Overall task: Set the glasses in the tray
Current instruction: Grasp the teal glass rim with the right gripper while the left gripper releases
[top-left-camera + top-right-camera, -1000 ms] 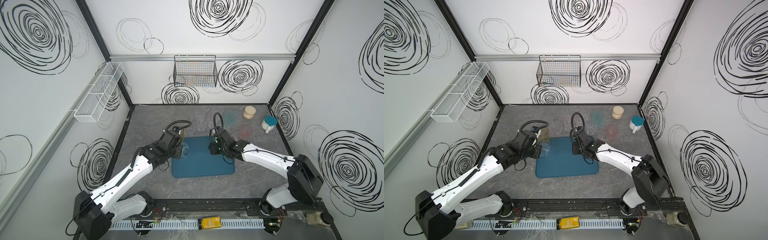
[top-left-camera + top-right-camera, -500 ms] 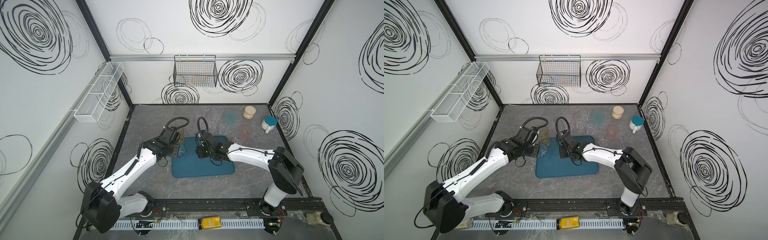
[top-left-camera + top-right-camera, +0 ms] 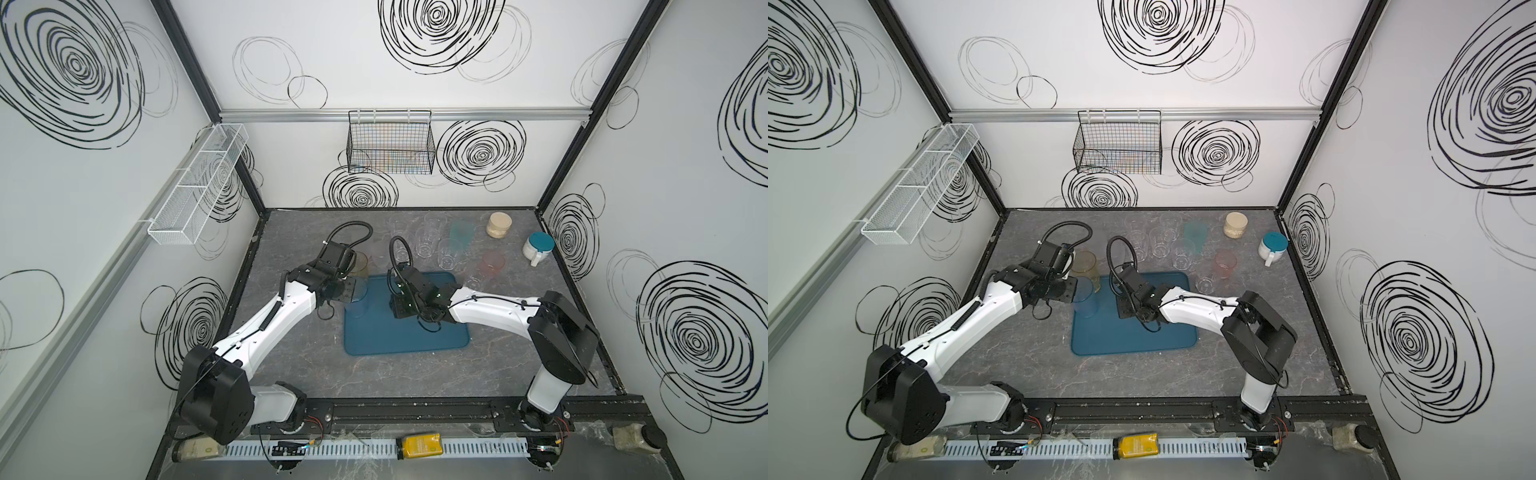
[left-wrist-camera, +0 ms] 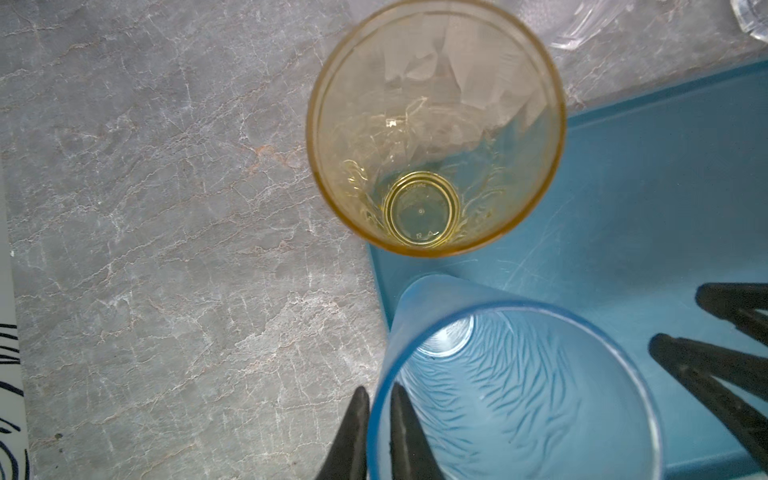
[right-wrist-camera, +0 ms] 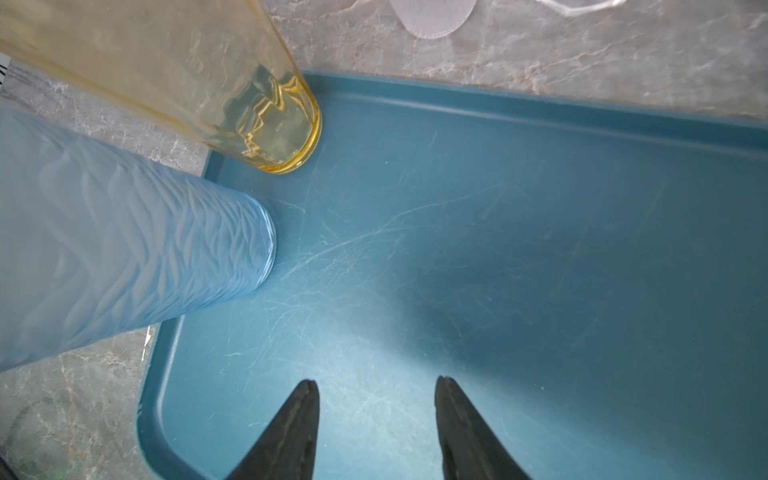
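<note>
Judging from how things lay, the job had barely got going. The flat dark teal-blue rectangular tray sat in the middle of the grey marbled bench, and most of its floor was bare. One frosted blue ribbed tumbler stood with its base on the tray floor, by the edge on the left arm's side and near the far corner. The left pincer had parted around that tumbler's wall at the rim, one finger inside and one outside, so the glass was down and just let go. A see-through amber tumbler stood just beside it at the tray's far corner. Whether its base sat wholly inside the low rim, I could not tell. The right pincer hung over the bare tray floor with its jaws apart and nothing between them.

What was left was the bulk of the work. A cluster of clear faceted tumblers, a teal tumbler and a pink tumbler all stood on the bench beyond the tray's far edge, outside the tray. At best two glasses were home, one of them just released, and every other one had yet to be fetched across.
</note>
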`<action>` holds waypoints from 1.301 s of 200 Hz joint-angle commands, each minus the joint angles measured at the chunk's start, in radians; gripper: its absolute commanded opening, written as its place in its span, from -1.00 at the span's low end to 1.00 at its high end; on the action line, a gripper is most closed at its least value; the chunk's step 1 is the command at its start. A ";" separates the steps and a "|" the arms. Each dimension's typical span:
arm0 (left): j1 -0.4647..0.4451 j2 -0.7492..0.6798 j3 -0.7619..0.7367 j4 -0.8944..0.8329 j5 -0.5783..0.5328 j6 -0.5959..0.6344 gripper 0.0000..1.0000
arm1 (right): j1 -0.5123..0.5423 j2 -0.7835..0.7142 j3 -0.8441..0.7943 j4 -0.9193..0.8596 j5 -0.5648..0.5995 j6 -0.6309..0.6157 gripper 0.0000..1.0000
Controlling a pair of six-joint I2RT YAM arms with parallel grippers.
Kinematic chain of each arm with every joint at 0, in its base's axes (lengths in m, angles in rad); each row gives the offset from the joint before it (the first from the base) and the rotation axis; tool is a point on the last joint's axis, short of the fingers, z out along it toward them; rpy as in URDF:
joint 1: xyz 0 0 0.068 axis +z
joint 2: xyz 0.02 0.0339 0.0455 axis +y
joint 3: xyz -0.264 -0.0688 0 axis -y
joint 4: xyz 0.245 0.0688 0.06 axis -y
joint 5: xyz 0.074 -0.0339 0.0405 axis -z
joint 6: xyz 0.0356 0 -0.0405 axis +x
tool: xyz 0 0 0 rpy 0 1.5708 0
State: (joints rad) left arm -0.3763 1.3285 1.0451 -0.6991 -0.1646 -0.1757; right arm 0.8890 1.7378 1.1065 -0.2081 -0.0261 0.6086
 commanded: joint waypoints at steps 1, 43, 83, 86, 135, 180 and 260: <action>0.023 -0.018 0.007 0.035 0.051 0.022 -0.73 | -0.009 -0.022 0.016 -0.020 0.032 -0.007 0.01; 0.031 -0.016 0.028 0.026 0.068 0.021 -0.62 | -0.010 -0.016 0.011 -0.011 0.022 -0.003 0.00; 0.043 -0.053 0.040 0.026 0.072 0.013 -0.36 | -0.023 -0.037 0.007 -0.037 0.041 -0.016 0.01; 0.046 -0.058 0.045 0.024 0.076 0.013 -0.35 | -0.028 -0.039 0.006 -0.039 0.040 -0.018 0.01; 0.028 -0.136 0.137 -0.002 0.068 0.016 -0.13 | -0.133 -0.136 0.016 -0.107 0.009 -0.062 0.01; -0.111 -0.220 0.109 0.153 -0.002 -0.073 -0.11 | -0.261 -0.269 0.049 -0.165 0.173 -0.124 0.02; -0.563 -0.159 -0.153 0.706 -0.178 -0.055 0.17 | -0.747 -0.098 0.268 -0.057 0.006 -0.070 0.12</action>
State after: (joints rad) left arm -0.8787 1.1152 0.9222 -0.1841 -0.2665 -0.2737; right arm 0.2081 1.5555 1.3174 -0.2695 0.0456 0.5205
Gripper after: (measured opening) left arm 0.570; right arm 0.543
